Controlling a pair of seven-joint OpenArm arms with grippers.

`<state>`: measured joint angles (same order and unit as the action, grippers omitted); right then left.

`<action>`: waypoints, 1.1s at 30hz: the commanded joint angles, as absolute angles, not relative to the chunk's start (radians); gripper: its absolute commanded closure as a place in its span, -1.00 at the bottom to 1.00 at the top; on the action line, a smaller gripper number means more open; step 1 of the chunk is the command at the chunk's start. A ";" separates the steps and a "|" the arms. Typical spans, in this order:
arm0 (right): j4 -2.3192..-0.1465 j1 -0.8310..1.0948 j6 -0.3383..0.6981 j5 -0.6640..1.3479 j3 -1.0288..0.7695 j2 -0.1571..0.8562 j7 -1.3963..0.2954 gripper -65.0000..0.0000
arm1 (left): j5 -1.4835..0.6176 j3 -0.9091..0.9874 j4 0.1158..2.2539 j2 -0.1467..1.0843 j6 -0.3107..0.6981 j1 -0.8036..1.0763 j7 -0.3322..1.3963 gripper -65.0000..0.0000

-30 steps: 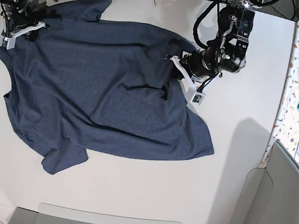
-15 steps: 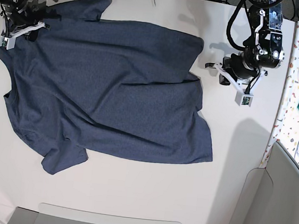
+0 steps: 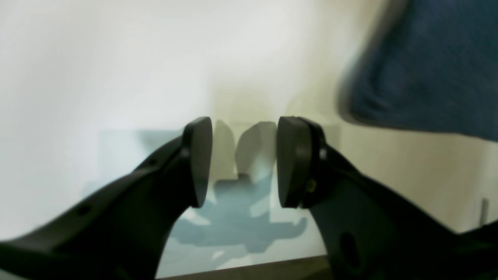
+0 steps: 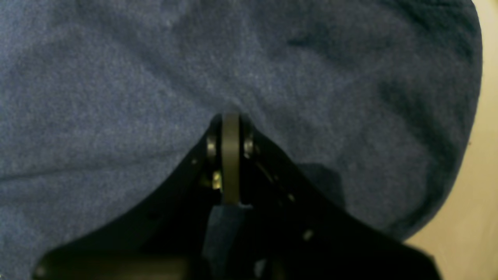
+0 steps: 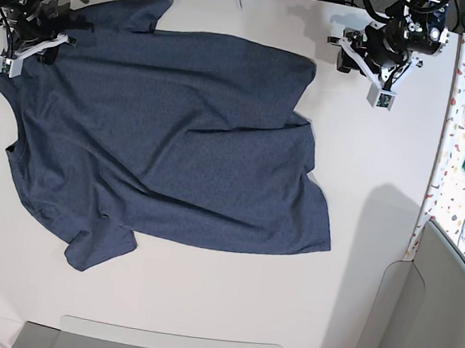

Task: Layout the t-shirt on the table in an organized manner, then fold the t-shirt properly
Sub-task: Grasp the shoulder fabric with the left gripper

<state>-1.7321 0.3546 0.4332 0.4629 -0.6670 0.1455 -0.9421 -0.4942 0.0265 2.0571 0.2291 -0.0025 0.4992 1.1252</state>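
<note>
Base view shows one shirt [image 5: 170, 134] spread plain side up over the surface [image 5: 202, 304], still creased and skewed, sleeves toward the left edge; no fold made yet. Two arms: the right fingers [image 4: 231, 128] are shut and empty above the cloth at the far left corner; the left fingers [image 3: 198, 159] stand parted and empty near the far right corner, clear of the hem.
</note>
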 commanded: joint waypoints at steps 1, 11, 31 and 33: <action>-1.730 0.364 0.427 0.429 -0.670 0.153 -0.984 1.00 | -0.535 0.028 2.074 0.229 0.001 0.509 1.119 0.17; -1.724 0.367 0.427 0.429 -0.670 0.151 -0.987 1.00 | -0.777 0.027 2.051 0.214 0.001 0.484 1.125 0.16; -1.724 0.369 0.427 0.429 -0.670 0.153 -0.987 1.00 | -0.875 0.010 2.017 0.128 -0.007 0.392 1.194 0.17; -1.724 0.369 0.427 0.429 -0.670 0.153 -0.986 1.00 | -0.875 0.015 2.011 0.128 -0.050 0.383 1.194 0.17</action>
<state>-1.7271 0.3569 0.4332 0.4641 -0.6670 0.1459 -0.9375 -0.8631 0.0090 1.9949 0.1249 -0.0570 0.3885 1.2015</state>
